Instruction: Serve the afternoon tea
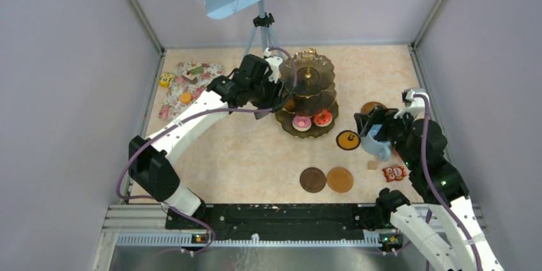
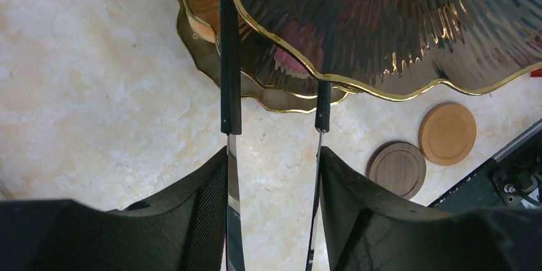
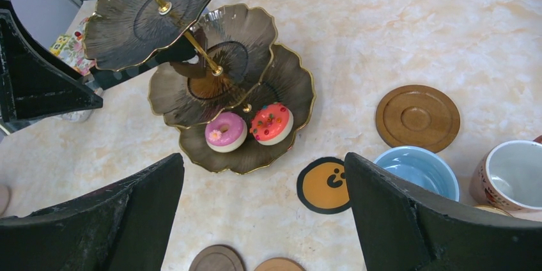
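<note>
Centrepiece here is a dark, glassy three-tier stand (image 3: 121, 28): ribbed scalloped plates, thin gold rims, gold centre rod. It sits a bit toward 12 o'clock from the middle of the table. The bottom tier holds two glossy little round cakes side by side, a pink ring-shaped cake (image 3: 225, 131) and a red sprinkled cake (image 3: 271, 123).

The left gripper (image 2: 273, 156) is right at the stand's 9 o'clock, clamped on thin metal tongs with black sleeves (image 2: 230, 60). Each blade lies flat against the inside of a finger, and the black tips poke in under the gold rim of an upper plate. Can't tell if they touch anything in there.

The right gripper (image 3: 263, 159) is off at the stand's 4 o'clock, fingers spread wide, gripping nothing. A smooth light blue mug (image 3: 415, 170) sits just beside its right finger, partly hidden by it, with a white mug with a reddish pattern (image 3: 514, 178) next to that. A flat orange smiley disc with a black rim (image 3: 324, 185) lies between the blue mug and the stand, and a turned light-wood coaster (image 3: 417, 117) is at the mug's 12 o'clock.

Two more round wooden ones, a dark brown coaster (image 1: 312, 179) and a lighter brown coaster (image 1: 339, 179), lie side by side at the stand's 6 o'clock. A floral-patterned mat (image 1: 198, 79) is out at 9 o'clock with a few small bits on it.
</note>
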### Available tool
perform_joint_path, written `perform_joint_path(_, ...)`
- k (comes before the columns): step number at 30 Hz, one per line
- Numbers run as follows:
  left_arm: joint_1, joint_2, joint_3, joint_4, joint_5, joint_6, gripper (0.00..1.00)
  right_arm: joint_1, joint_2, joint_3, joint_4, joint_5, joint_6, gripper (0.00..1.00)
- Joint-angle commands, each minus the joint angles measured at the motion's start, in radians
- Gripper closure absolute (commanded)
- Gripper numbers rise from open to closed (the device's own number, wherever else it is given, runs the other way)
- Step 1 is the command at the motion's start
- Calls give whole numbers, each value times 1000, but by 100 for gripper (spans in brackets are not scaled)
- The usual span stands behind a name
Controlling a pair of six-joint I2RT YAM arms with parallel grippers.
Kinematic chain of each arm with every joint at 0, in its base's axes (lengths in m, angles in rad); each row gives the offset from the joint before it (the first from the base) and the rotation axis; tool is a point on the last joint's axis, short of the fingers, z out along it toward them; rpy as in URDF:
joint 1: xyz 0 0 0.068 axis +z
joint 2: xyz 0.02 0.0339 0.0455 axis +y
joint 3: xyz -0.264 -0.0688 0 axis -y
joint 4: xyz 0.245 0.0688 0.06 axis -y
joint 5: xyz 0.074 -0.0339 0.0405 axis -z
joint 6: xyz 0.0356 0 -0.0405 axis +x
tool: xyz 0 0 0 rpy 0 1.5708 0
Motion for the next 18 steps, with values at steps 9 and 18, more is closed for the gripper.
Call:
perform_joint_path(9,-5,-47,56,-1,-6,33,44,12,-2,42,12,7,6,7)
perform_joint_path(18,-6,-212,-39,-113,-75,58,49,11,1,28,29,-6,8,6)
